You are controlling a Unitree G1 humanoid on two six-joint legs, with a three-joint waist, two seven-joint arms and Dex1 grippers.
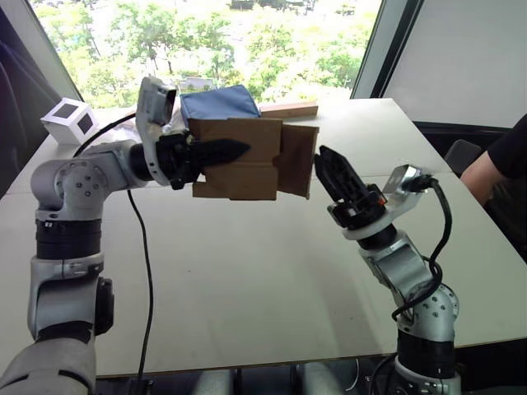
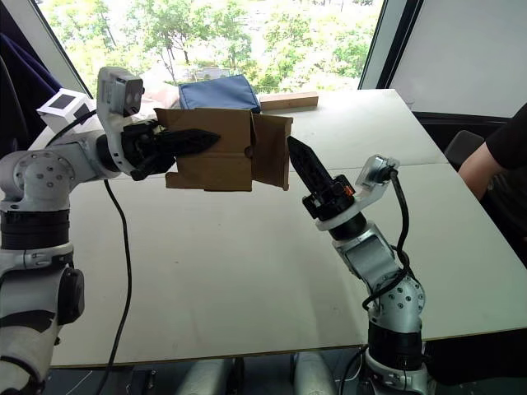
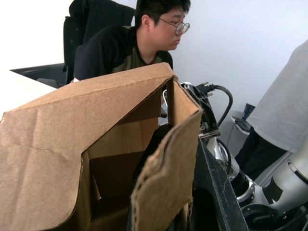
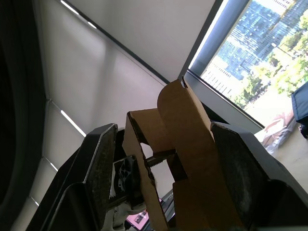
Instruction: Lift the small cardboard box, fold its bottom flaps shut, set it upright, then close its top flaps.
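Small cardboard box (image 1: 239, 160) held in the air over the bench (image 1: 272, 271), on its side, left gripper (image 1: 216, 152) fingers clamped on its wall. End flaps (image 1: 298, 160) face the right gripper (image 1: 333, 177); its fingers are spread, straddling a flap edge in the right wrist view. Blue cloth bundle (image 1: 221, 103) and wooden block (image 1: 290, 109) sit behind.

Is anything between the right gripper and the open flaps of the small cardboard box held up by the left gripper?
Nothing visible. The left gripper holds the small cardboard box above the table, and the right gripper, jaws open, sits just beside the bottom flaps with only air between them.
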